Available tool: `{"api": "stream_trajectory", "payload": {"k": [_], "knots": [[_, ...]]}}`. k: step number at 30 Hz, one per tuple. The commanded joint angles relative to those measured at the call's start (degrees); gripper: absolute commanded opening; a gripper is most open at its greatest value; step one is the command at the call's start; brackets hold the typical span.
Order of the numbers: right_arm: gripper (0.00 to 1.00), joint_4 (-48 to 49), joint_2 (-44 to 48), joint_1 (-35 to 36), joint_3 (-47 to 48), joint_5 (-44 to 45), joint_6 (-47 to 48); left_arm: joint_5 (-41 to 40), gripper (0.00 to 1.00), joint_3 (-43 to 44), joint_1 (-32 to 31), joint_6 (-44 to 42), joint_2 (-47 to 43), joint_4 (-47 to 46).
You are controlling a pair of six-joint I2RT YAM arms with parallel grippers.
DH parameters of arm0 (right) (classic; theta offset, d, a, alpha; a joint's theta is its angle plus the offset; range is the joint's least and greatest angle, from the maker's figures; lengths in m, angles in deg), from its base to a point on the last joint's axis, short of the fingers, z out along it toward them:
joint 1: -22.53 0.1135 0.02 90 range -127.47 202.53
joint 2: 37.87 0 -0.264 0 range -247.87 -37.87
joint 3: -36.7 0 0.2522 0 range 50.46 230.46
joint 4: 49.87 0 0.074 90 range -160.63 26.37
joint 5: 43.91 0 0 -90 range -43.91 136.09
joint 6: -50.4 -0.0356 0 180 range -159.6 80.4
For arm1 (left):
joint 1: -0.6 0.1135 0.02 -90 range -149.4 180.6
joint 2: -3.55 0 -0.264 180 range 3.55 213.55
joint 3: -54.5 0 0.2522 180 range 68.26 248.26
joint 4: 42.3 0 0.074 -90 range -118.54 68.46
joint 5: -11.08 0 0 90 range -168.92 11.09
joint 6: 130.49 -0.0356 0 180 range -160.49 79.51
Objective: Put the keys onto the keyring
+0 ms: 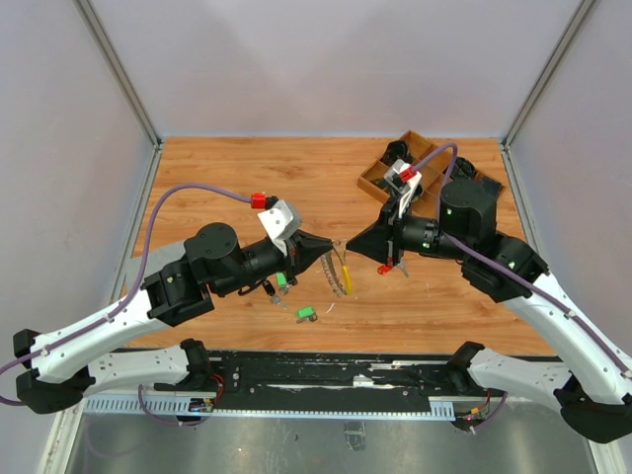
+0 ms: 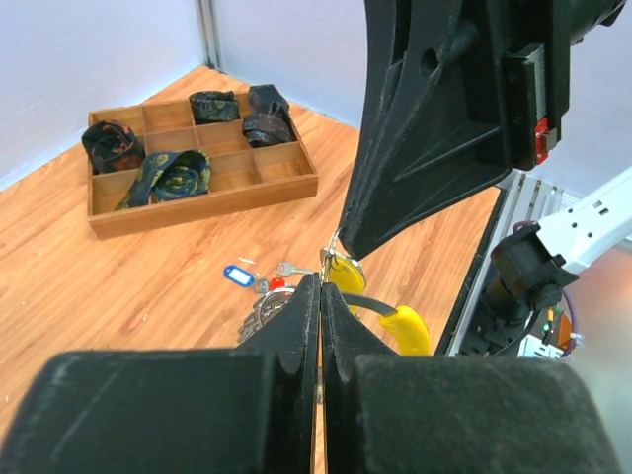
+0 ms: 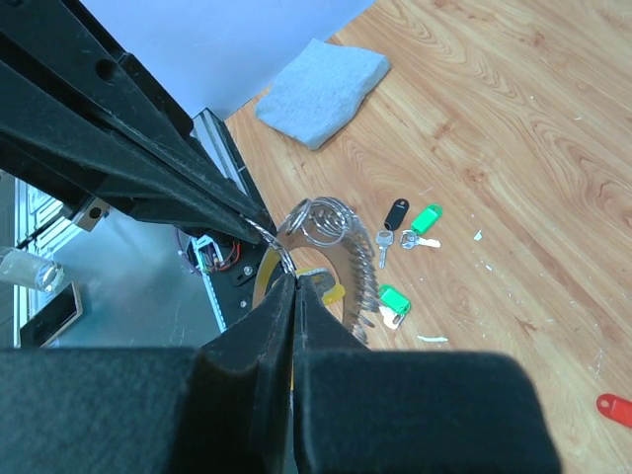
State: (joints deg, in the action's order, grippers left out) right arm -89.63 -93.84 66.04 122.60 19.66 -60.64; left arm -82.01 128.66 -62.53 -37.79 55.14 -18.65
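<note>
- Where the two arms meet near the centre of the top view, the keyring (image 1: 342, 274) sits between their tips. It is a silvery coil of wire carrying a yellow curved piece (image 1: 347, 277).
- Seen from above, its long axis runs from upper centre toward lower centre of the frame, leaning slightly right at the bottom. In the right wrist view the coil arcs from the centre toward the lower right.
- The left gripper (image 1: 330, 255) is closed, fingers pressed together, pinching the ring's wire at its tip.
- The right gripper (image 1: 353, 247) is closed too, its tip on the ring by the yellow piece.
- Loose on the wooden desk (image 1: 217, 178), lower left of the ring, lie a green-tagged key (image 1: 282, 279), a second green-tagged key (image 1: 306, 314) and a black-tagged key (image 3: 396, 212), whose blade points toward the bottom of the right wrist frame.
- A blue-tagged key (image 2: 237, 274) and a red-tagged key (image 2: 276, 283) cluster at centre left of the left wrist view.
- The tags are too small to read.
- A wooden tray (image 2: 207, 200) with compartments holds rolled dark fabric, at upper right of the top view.
- A folded grey-blue cloth (image 3: 326, 84) lies at the top of the right wrist view.
</note>
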Motion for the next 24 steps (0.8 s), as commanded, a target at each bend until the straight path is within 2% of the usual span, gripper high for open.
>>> {"api": "stream_trajectory", "payload": {"k": [1,13,18,20,24], "knots": [[0.01,-3.53,0.44,-0.08,3.55,2.96,-0.77,-3.85,0.0,0.64,-0.38,-1.91,-0.34,-2.42],[0.01,-10.86,-3.19,-0.11,10.22,9.46,-6.15,-8.12,0.01,2.02,-0.33,-5.82,1.6,-2.2],[0.01,-10.49,-2.83,-0.21,9.69,10.35,-4.1,-8.13,0.0,1.36,-0.35,-5.74,0.94,-3.4],[0.06,-8.56,-1.32,-0.18,8.04,10.32,-1.74,-7.57,0.01,1.01,-0.36,-5.43,0.59,-3.77],[0.25,-0.13,4.21,-0.26,1.47,10.38,4.52,-5.64,0.0,0.31,-0.32,-4.69,-0.29,-4.2]]}}
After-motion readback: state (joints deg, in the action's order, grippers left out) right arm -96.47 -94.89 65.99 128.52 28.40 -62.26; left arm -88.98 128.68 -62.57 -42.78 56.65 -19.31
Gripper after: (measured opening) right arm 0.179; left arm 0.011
